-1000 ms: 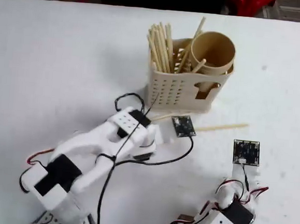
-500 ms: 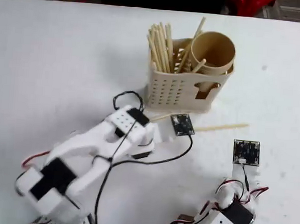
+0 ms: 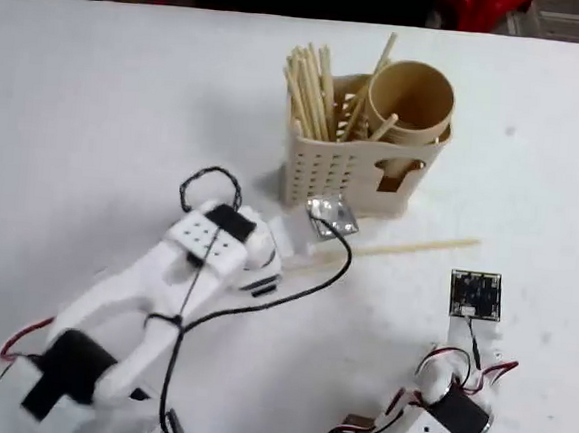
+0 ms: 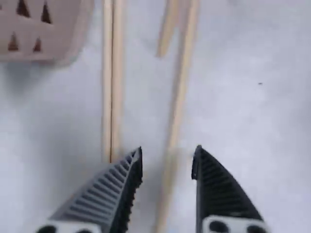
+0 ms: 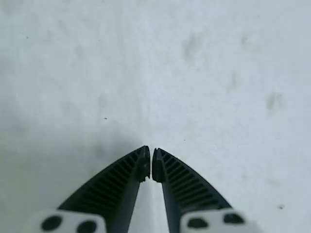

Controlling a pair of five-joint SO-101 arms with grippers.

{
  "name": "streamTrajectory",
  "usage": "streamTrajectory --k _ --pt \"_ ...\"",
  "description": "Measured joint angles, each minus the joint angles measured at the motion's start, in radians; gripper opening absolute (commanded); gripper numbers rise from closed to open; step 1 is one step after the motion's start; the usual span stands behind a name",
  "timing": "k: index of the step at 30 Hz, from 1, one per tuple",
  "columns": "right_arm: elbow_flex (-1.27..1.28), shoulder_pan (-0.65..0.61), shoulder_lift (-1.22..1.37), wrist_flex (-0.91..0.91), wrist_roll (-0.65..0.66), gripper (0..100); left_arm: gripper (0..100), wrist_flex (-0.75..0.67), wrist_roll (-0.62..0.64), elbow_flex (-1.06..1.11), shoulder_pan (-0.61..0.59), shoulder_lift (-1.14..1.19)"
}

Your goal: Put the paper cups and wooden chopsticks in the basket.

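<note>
Where your two arms stand at the near edge of the table (image 3: pixel 97 111), the right claw (image 5: pixel 149 162) points down at the surface with its jaws closed tip to tip, holding nothing. Farther out, the left claw (image 4: pixel 167 158) is spread wide and low over the loose chopsticks and grips none of them. You have four sticks in front of it. The middle chopstick (image 4: pixel 181 97) lies on the table between the jaws and touches neither. A pair of chopsticks (image 4: pixel 111 87) lies side by side just beside one jaw tip, and the end of a fourth stick (image 4: pixel 167 29) shows beyond. Just past them the basket (image 3: pixel 343 176) stands upright. It holds one visible paper cup (image 3: pixel 411 101), and you cannot tell whether more are nested under it. Beside the cup is a bundle of chopsticks (image 3: pixel 310 83), packed too tightly to count. The table runs wide on both sides of the basket and on to its far edge behind.
</note>
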Motion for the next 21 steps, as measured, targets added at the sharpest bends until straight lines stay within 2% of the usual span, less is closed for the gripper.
streamTrajectory --k 7,10,14,21 --pt "0.000 0.000 0.000 0.000 0.000 2.4 17 0.002 0.002 -0.132 0.002 0.244" --pt "0.000 0.000 0.000 0.000 0.000 2.4 10 0.051 0.006 -0.207 0.002 0.311" --pt "0.000 0.000 0.000 0.000 0.000 2.4 2 0.084 0.008 -0.239 0.011 0.347" --pt "0.000 0.000 0.000 0.000 0.000 2.4 2 0.100 -0.035 -0.244 0.028 0.353"
